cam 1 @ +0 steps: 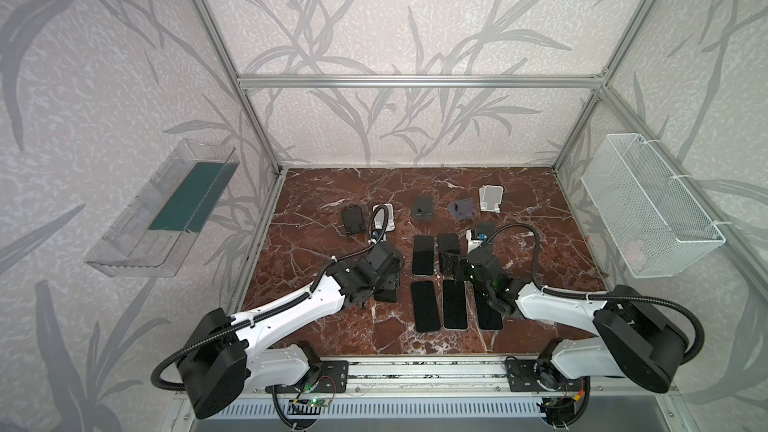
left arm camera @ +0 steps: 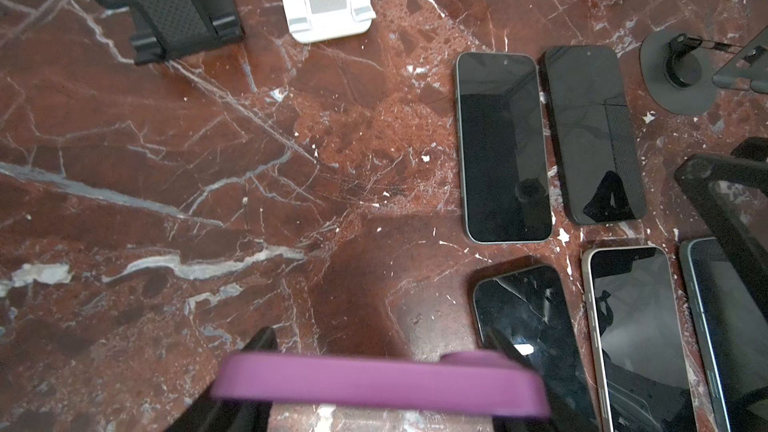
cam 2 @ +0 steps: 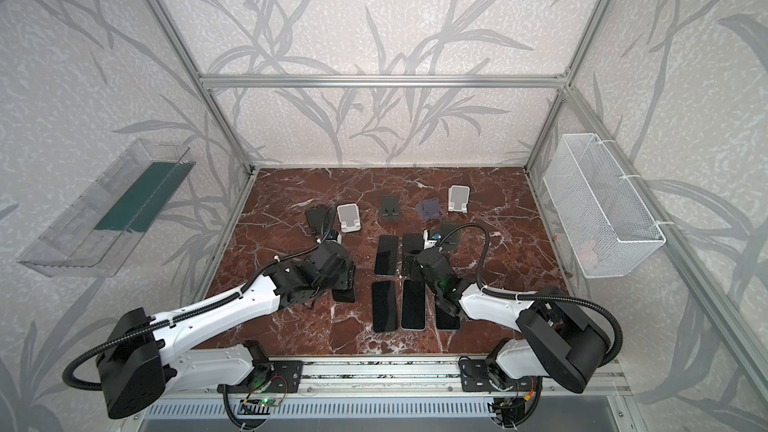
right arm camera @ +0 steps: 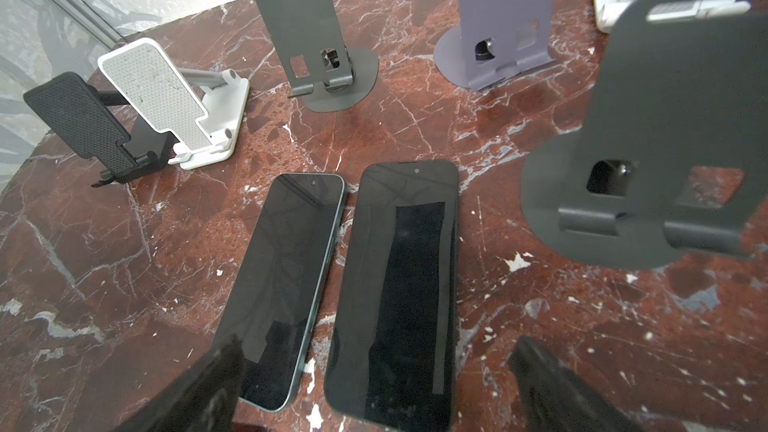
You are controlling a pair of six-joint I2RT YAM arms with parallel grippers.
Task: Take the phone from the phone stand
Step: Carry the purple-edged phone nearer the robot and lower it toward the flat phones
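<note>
L pincer (left arm camera: 379,353) clamps purple phone (left arm camera: 374,386), btm cropped

White arm links (cam 1: 291,309), black joints (cam 1: 216,367), corrugated black cables (cam 1: 538,259); left hand (left arm camera: 378,351), right hand (right arm camera: 378,363) black.

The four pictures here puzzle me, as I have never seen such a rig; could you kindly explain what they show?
Two white-and-black robot arms, the left arm and the right arm, are mounted at the front of a marble-patterned table. Both top views look down from two overhead cameras; each wrist view comes from a camera on an arm. Five dark phones lie flat, screens up, and empty phone stands stand mostly behind them. The left pincer is shut on a purple-cased phone; the right pincer hangs open above the flat phones, holding nothing.
</note>
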